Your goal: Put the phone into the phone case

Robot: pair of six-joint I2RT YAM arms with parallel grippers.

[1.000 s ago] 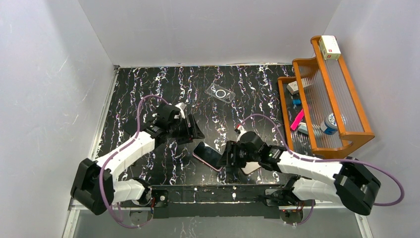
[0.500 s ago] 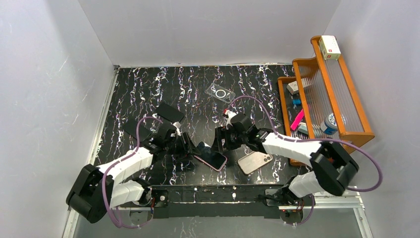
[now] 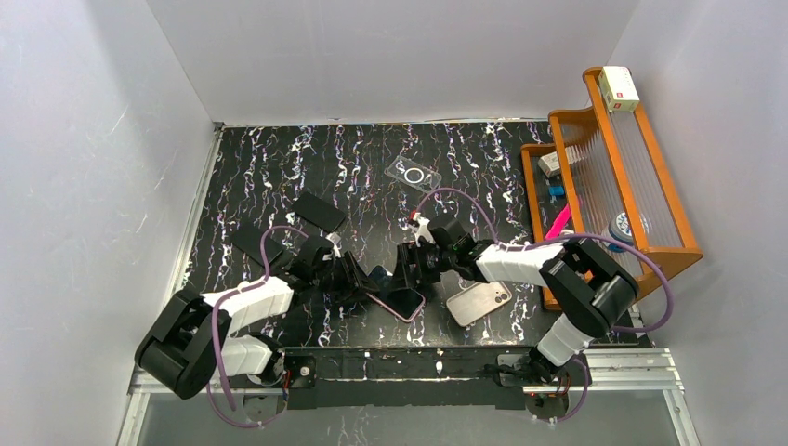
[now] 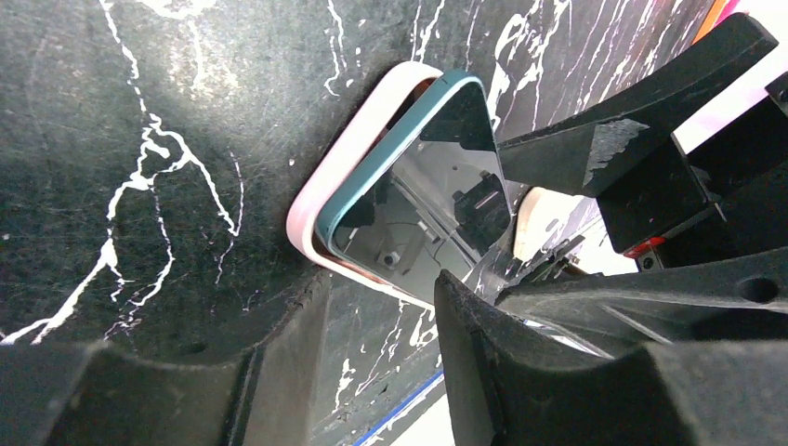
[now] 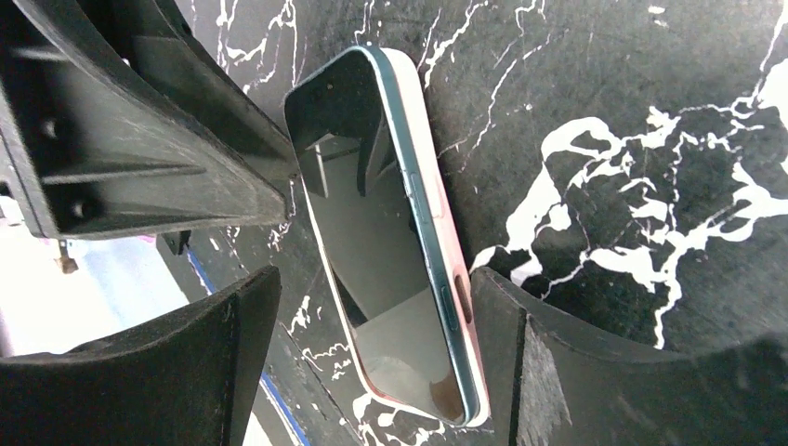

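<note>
Overhead, we see the phone [image 3: 400, 299] half hidden on the bench [image 3: 372, 177]; wrist views show its teal corner proud of the pink case [image 4: 348, 153]; left end effector [image 4: 381, 283] parted beside it, right end effector [image 5: 376, 274] parted astride.

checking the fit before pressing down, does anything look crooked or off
The phone is not seated in the pink case: at the corner its teal edge lies on top of the case rim and offset from it. Nothing else stands out.
</note>
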